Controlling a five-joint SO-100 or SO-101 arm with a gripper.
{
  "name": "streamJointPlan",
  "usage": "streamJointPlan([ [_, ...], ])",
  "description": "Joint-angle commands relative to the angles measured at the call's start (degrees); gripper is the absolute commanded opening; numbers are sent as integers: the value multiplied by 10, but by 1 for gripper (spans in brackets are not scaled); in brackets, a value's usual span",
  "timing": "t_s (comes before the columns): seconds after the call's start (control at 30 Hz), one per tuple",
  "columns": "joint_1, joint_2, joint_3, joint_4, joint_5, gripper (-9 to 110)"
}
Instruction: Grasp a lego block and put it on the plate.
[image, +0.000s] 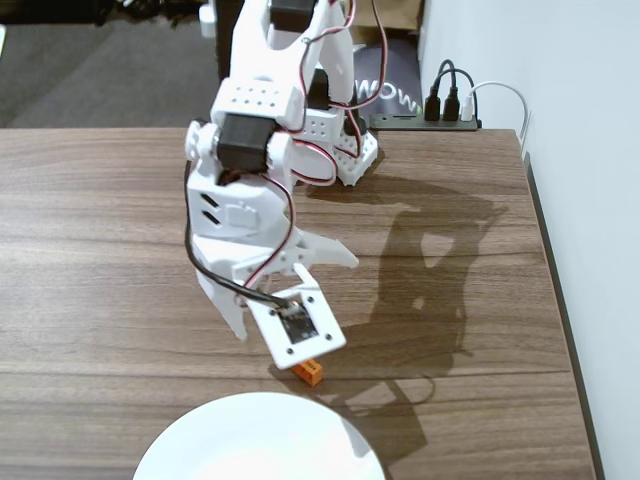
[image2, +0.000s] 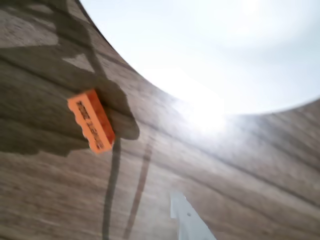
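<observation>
The orange lego block (image: 309, 372) lies on the wooden table just beyond the far rim of the white plate (image: 260, 445). My gripper (image: 298, 300) hangs behind the block with its jaws spread open and empty; the wrist camera housing covers part of the block. In the wrist view the block (image2: 91, 120) lies on the wood at the left, the plate (image2: 225, 45) fills the top right, and only one white fingertip (image2: 186, 220) shows at the bottom edge, apart from the block.
The arm's base (image: 345, 150) stands at the table's back. A power strip with plugs (image: 450, 110) lies behind it. The table's right edge (image: 555, 300) runs beside a white wall. Bare wood lies left and right of the arm.
</observation>
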Motion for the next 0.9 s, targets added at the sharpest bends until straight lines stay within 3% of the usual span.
streamJointPlan([
  [0.0, -11, -1, -11, -30, -2, 61],
  [0.87, -54, -41, 81, -136, 27, 61],
])
